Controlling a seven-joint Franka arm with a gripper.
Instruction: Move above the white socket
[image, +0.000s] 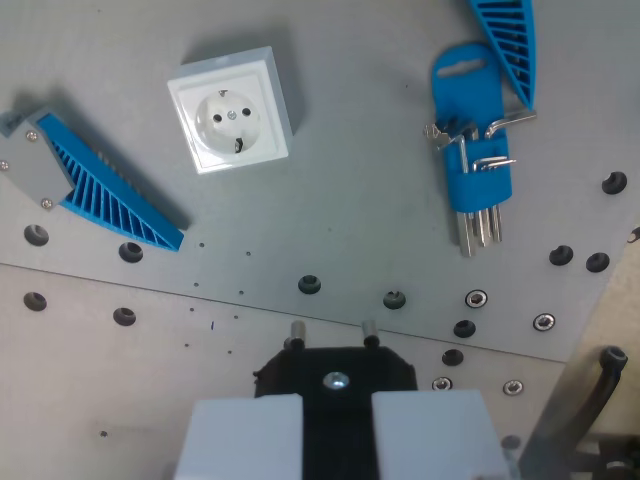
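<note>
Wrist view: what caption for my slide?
White socket up left, blue hex key holder right, gripper below on the grey table.

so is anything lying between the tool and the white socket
Nothing visible does. The tool sits at the bottom of the wrist view; only bare plate with bolt holes separates it from the white socket up-left.

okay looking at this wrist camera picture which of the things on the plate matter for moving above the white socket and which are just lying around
Belongs to the job:
white socket, upper part of the wrist view's left half
gripper, at the bottom edge, well below the socket in the picture

Just lying about:
blue hex key set, on the wrist view's right
blue ribbed part, at the left edge
second blue ribbed part, at the top right
grey plate under them all
</note>
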